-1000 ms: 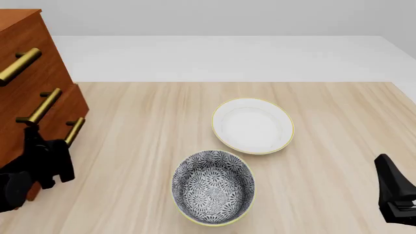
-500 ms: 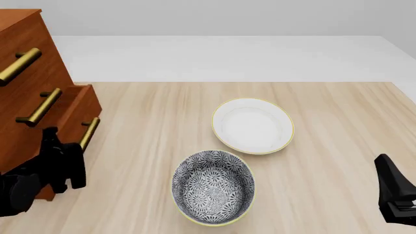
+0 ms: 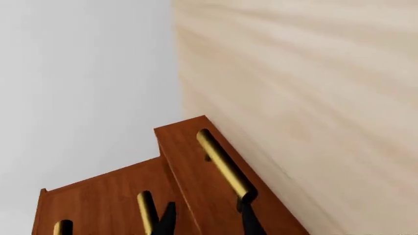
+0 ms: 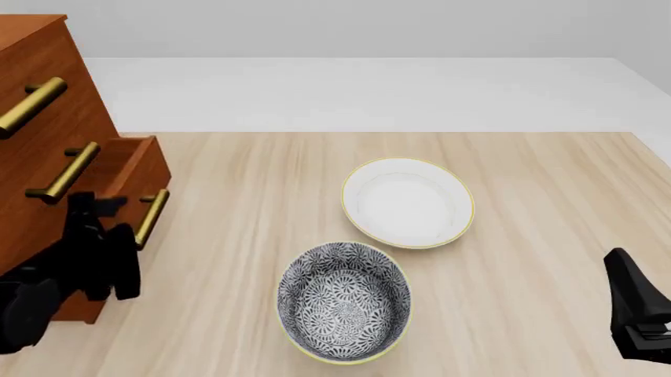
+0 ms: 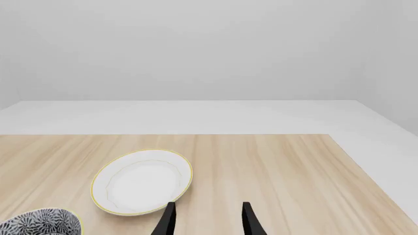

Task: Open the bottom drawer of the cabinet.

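— Where's the reddish-brown wooden bottom drawer point(image 4: 118, 182)?
— Pulled partly out at the surface's left edge; my left hand point(image 4: 105, 263) hooks its brass bar handle point(image 4: 151, 219).
— Right hand point(image 5: 206, 220)?
— Open, empty.

Slides farther out of the cabinet point(image 4: 42, 94) than a second ago: bottom drawer point(image 4: 124, 169), its brass handle point(image 4: 151, 218) now well forward of the two above. Shifts rightward with it: left gripper point(image 4: 105, 259), one finger behind the handle's near end.
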Controlling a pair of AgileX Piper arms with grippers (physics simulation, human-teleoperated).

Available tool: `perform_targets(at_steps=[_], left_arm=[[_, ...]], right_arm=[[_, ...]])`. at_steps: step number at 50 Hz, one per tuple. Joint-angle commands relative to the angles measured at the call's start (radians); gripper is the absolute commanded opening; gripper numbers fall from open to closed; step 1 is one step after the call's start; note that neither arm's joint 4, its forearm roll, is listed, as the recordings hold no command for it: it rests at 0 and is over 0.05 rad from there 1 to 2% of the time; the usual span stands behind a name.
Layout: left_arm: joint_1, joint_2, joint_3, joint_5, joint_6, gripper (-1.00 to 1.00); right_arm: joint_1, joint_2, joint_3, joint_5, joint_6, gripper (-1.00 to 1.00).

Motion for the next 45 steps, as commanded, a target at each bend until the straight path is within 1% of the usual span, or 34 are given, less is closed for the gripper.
perform_targets(at_steps=[1,5,8,10,11,12,14,16,17,18,19,21,22,23,24,25,26,27,28,29,30,31,34,36,37,38,39,40,41,42,43,45], left_arm=[[-0.042,-0.116,-0.035,-0.053,0.022,1.0],[-0.053,-0.152,-0.017,-0.036,0.028,1.0],[-0.069,-0.2,-0.012,0.011,0.013,1.0],[-0.093,-0.256,-0.031,0.091,-0.035,1.0],[-0.098,-0.298,-0.05,0.172,-0.074,1.0],[-0.11,-0.321,-0.056,0.193,-0.087,1.0],[-0.118,-0.364,-0.093,0.29,-0.144,1.0],[-0.132,-0.395,-0.101,0.322,-0.159,1.0],[-0.138,-0.418,-0.128,0.382,-0.199,1.0],[-0.139,-0.431,-0.135,0.411,-0.215,1.0],[-0.143,-0.44,-0.135,0.416,-0.219,1.0],[-0.149,-0.459,-0.156,0.464,-0.257,1.0],[-0.155,-0.47,-0.187,0.516,-0.301,1.0],[-0.156,-0.477,-0.195,0.534,-0.314,1.0],[-0.163,-0.486,-0.218,0.573,-0.349,1.0],[-0.174,-0.489,-0.261,0.633,-0.412,1.0],[-0.175,-0.494,-0.266,0.648,-0.422,1.0],[-0.184,-0.5,-0.289,0.684,-0.46,1.0],[-0.213,-0.497,-0.373,0.79,-0.584,1.0],[-0.207,-0.506,-0.355,0.777,-0.561,1.0],[-0.223,-0.505,-0.398,0.824,-0.627,1.0],[-0.223,-0.505,-0.399,0.824,-0.627,1.0],[-0.262,-0.512,-0.482,0.92,-0.759,1.0],[-0.249,-0.527,-0.475,0.912,-0.738,1.0],[-0.249,-0.534,-0.486,0.919,-0.751,1.0],[-0.262,-0.529,-0.532,0.96,-0.813,1.0],[-0.259,-0.535,-0.54,0.968,-0.822,1.0],[-0.252,-0.544,-0.531,0.96,-0.811,1.0],[-0.256,-0.544,-0.551,0.977,-0.844,1.0],[-0.253,-0.546,-0.555,0.984,-0.85,1.0],[-0.25,-0.554,-0.548,0.979,-0.841,1.0],[-0.252,-0.556,-0.582,1.007,-0.891,1.0]], right_arm=[[0.0,0.0,0.0,0.0,0.0,1.0],[0.0,0.0,0.0,0.0,0.0,1.0],[0.0,0.0,0.0,0.0,0.0,1.0],[0.0,0.0,0.0,0.0,0.0,1.0],[0.0,0.0,0.0,0.0,0.0,1.0],[0.0,0.0,0.0,0.0,0.0,1.0],[0.0,0.0,0.0,0.0,0.0,1.0],[0.0,0.0,0.0,0.0,0.0,1.0],[0.0,0.0,0.0,0.0,0.0,1.0],[0.0,0.0,0.0,0.0,0.0,1.0],[0.0,0.0,0.0,0.0,0.0,1.0],[0.0,0.0,0.0,0.0,0.0,1.0],[0.0,0.0,0.0,0.0,0.0,1.0],[0.0,0.0,0.0,0.0,0.0,1.0],[0.0,0.0,0.0,0.0,0.0,1.0],[0.0,0.0,0.0,0.0,0.0,1.0],[0.0,0.0,0.0,0.0,0.0,1.0],[0.0,0.0,0.0,0.0,0.0,1.0],[0.0,0.0,0.0,0.0,0.0,1.0],[0.0,0.0,0.0,0.0,0.0,1.0],[0.0,0.0,0.0,0.0,0.0,1.0],[0.0,0.0,0.0,0.0,0.0,1.0],[0.0,0.0,0.0,0.0,-0.001,1.0],[0.0,0.0,0.0,0.0,0.0,1.0],[0.0,0.0,0.0,0.0,0.0,1.0],[0.0,0.0,0.0,0.0,0.0,1.0],[0.0,0.0,0.0,0.0,0.0,1.0],[0.0,0.0,0.0,0.0,0.0,1.0],[0.0,0.0,0.0,0.0,0.0,1.0],[0.0,0.0,0.0,0.0,0.0,1.0],[0.0,0.0,0.0,0.0,0.0,1.0],[0.0,0.0,0.0,0.0,0.0,1.0]])
